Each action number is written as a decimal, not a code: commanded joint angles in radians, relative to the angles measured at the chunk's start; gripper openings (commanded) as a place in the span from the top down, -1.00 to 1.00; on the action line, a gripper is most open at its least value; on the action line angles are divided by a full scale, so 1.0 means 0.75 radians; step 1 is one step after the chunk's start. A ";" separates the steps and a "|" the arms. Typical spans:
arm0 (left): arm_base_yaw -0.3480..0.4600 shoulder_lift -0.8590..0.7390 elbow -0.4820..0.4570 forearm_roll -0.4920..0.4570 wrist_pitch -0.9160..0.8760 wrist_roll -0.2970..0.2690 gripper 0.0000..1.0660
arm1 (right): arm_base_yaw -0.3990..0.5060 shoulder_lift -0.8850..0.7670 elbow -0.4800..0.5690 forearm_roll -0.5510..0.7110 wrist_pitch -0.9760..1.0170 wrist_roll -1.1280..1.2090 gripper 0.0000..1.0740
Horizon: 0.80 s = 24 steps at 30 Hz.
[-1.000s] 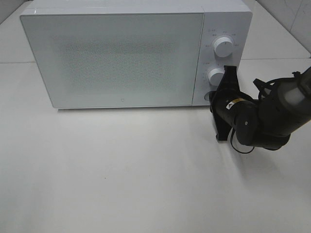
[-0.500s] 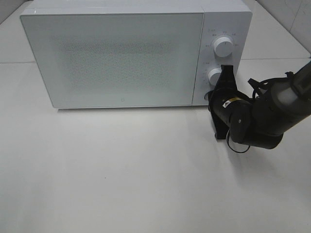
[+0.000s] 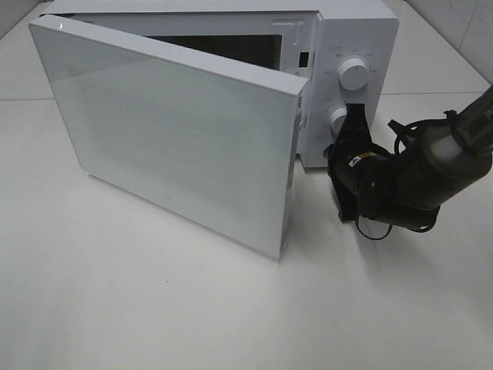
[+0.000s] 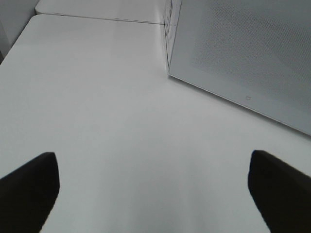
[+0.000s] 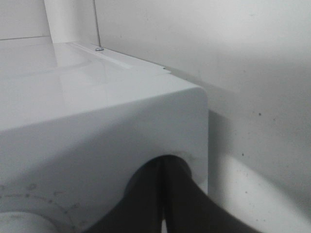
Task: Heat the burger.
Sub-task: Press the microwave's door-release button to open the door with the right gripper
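Microwave (image 3: 350,31) door (image 3: 177,131) stands ajar; right gripper (image 3: 333,153), fingers pressed shut, tip at the control panel (image 3: 339,92) under the lower knob (image 3: 338,118); left gripper (image 4: 153,182) spread wide above table (image 4: 97,97); burger's whereabouts cannot be told.

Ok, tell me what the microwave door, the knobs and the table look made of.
Microwave door: likely glass or glossy plastic panel, white, with a fine dotted mesh showing through. Knobs: smooth white plastic, by the look. Table: matte white surface, faintly speckled; laminate or painted board, can't tell.
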 commanded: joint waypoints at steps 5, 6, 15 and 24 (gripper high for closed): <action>0.003 -0.016 0.004 -0.007 -0.003 -0.001 -0.83 | -0.081 -0.016 -0.152 -0.025 -0.507 -0.015 1.00; 0.003 -0.016 0.004 -0.007 -0.003 -0.001 -0.83 | -0.081 -0.016 -0.151 -0.033 -0.507 -0.015 1.00; 0.003 -0.016 0.004 -0.007 -0.003 -0.001 -0.83 | -0.081 -0.016 -0.151 -0.063 -0.499 -0.015 1.00; 0.003 -0.016 0.004 -0.007 -0.003 -0.001 -0.83 | -0.065 -0.016 -0.151 -0.088 -0.437 0.005 1.00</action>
